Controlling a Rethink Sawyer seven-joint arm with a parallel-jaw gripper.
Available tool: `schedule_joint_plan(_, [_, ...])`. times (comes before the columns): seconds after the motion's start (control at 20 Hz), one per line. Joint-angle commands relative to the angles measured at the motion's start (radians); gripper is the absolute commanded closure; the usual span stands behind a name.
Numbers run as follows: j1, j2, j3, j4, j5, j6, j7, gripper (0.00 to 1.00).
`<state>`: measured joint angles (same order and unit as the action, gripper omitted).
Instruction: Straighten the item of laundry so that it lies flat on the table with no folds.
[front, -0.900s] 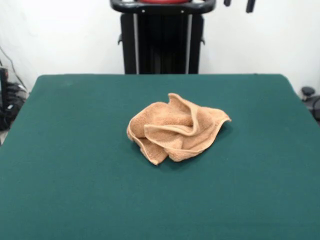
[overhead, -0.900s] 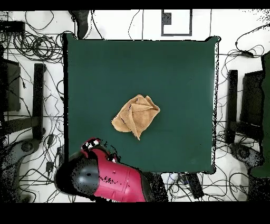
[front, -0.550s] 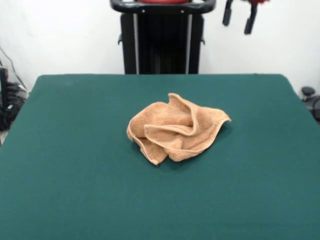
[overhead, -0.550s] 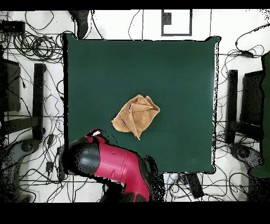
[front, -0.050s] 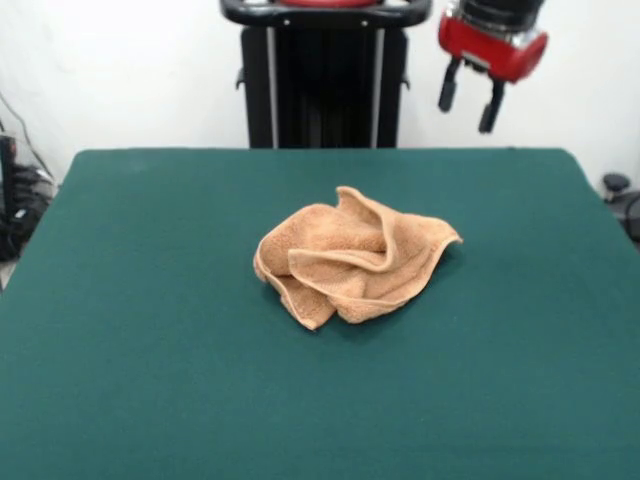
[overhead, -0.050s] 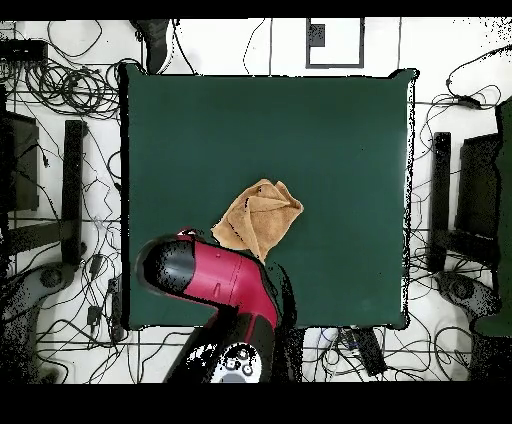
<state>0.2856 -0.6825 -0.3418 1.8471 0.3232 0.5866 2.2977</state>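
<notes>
The item of laundry (front, -0.050s: 350, 260) is a tan-orange towel, crumpled in a heap with overlapping folds near the middle of the dark green table (front, -0.050s: 150, 330). In the overhead view the laundry (overhead, -0.050s: 262, 216) shows as a bunched shape, its near corner partly covered by the red arm (overhead, -0.050s: 215, 280). My gripper (front, -0.050s: 467, 112) hangs high above the table's far right part, well away from the towel. Its two black fingers (front, -0.050s: 447, 90) stand apart with nothing between them.
The black pedestal (front, -0.050s: 325, 75) stands behind the table's far edge. Around the table (overhead, -0.050s: 340, 130) in the overhead view the floor holds tangled cables (overhead, -0.050s: 60, 90) and black stands (overhead, -0.050s: 440, 200).
The gripper has come down into the front view from the top right edge. In the overhead view the red arm has swung over the table toward the towel. The towel has not moved.
</notes>
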Motion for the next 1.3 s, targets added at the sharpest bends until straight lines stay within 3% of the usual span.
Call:
schedule_joint_plan(0.05, [0.033,0.083,0.093,-0.04,0.061,-0.077,0.24,0.0])
schedule_joint_plan(0.2, [0.059,0.038,0.074,-0.014,0.051,-0.18,0.228,0.0])
schedule_joint_plan(0.4, [0.08,-0.034,0.068,0.042,0.016,-0.202,0.18,0.0])
schedule_joint_plan(1.0, [0.016,0.028,0.144,0.017,-0.008,-0.243,0.096,0.0])
schedule_joint_plan(1.3, [-0.019,0.031,0.186,0.035,-0.128,-0.318,-0.027,0.0])
